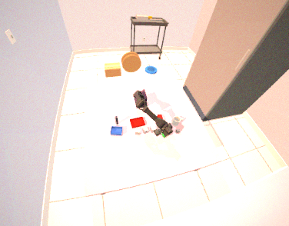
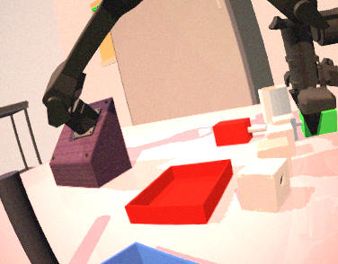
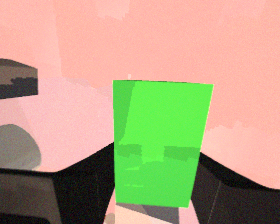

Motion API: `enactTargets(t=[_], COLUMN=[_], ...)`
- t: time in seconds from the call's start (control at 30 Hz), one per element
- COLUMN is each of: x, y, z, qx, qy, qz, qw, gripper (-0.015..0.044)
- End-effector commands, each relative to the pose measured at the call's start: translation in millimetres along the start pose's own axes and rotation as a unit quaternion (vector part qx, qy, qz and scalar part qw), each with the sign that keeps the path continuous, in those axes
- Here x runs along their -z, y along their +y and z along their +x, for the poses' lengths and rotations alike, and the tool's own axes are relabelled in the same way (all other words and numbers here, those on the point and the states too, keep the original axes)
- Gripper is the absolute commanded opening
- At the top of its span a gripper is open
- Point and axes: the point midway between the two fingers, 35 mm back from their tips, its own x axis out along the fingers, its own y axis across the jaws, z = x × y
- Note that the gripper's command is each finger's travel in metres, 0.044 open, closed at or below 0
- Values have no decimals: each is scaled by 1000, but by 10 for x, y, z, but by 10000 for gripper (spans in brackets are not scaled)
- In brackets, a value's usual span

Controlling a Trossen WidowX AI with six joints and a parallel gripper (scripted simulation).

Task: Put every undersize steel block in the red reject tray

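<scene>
My gripper (image 1: 163,134) (image 2: 314,122) (image 3: 151,143) is shut on the green GO gauge (image 2: 327,122) (image 3: 161,115). Its pin (image 2: 298,124) points at the farthest block (image 2: 285,119) in the exterior view; whether the tip is inside the bore cannot be told. The pin is hidden in the wrist view, where a pale block (image 3: 136,215) shows below the gauge. The nearest block (image 2: 258,186), with a dark bore, and two more blocks (image 2: 272,147) (image 2: 280,134) stand in the same row. The red reject tray (image 1: 137,122) (image 2: 165,215) is empty.
A red gauge (image 2: 232,132) with pale pins lies behind the row. A pale cup (image 1: 176,121) stands beyond the gripper. A blue tray (image 1: 116,133) (image 2: 137,256) and a black post (image 1: 117,120) (image 2: 22,211) are on the other side. A grey round object (image 1: 177,131) (image 3: 13,147) is near the gripper.
</scene>
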Motion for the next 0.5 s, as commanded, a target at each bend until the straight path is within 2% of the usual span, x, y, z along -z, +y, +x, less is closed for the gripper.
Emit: enactTargets(t=[0.0, 0.47], x=[1, 53], y=[5, 6], z=[-41, -36], qx=[-2, -2], qy=[-5, -5], qz=[4, 4], qw=[1000, 1000], gripper=[0, 0])
